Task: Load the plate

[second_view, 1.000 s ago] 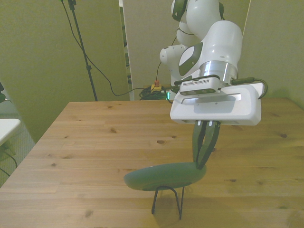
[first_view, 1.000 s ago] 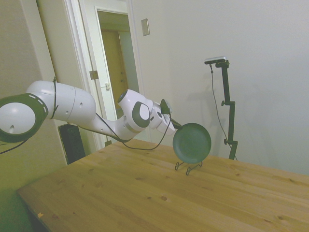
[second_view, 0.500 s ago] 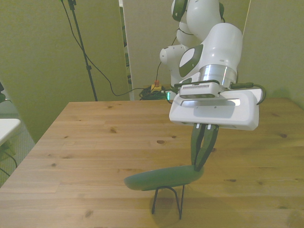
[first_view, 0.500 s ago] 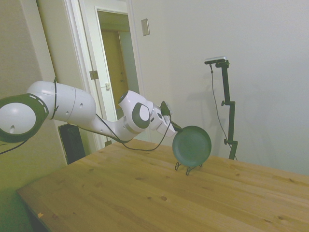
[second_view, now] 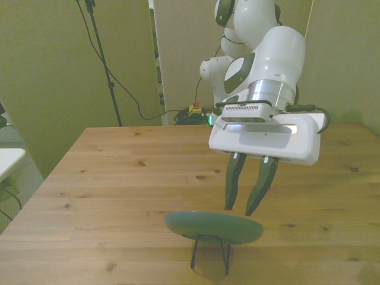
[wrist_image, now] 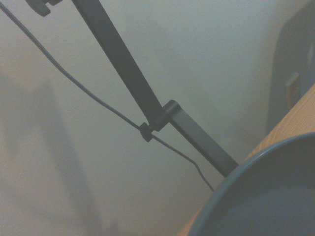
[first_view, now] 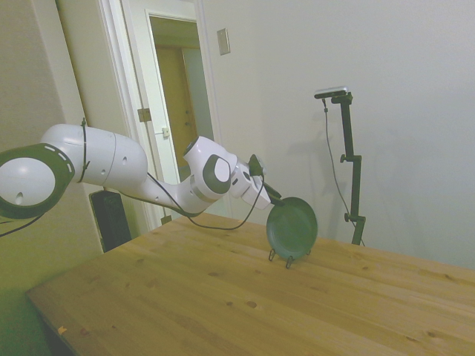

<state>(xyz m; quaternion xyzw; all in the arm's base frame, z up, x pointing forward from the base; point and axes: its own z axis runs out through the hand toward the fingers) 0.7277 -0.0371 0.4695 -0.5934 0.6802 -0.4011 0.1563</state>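
The dark green plate [first_view: 292,227] stands on edge in a thin black wire stand [first_view: 288,258] on the wooden table. In the front view the plate [second_view: 214,226] shows edge-on, resting on the wire stand [second_view: 209,254]. My gripper [second_view: 249,208] hovers just above the plate's upper rim, open, with its fingers spread and nothing between them. In the side view the gripper [first_view: 274,197] sits at the plate's upper left rim. The wrist view shows a close, blurred arc of the plate [wrist_image: 266,196].
The wooden table [second_view: 119,178] stretches wide around the stand. A doorway [first_view: 174,111] and a wall lie behind the arm in the side view. A tripod leg with a cable [second_view: 104,59] stands beyond the table at the front view's left.
The fingers were shut on the plate's rim; now they have spread open and let it go. The plate has settled into the wire stand, leaning slightly differently.
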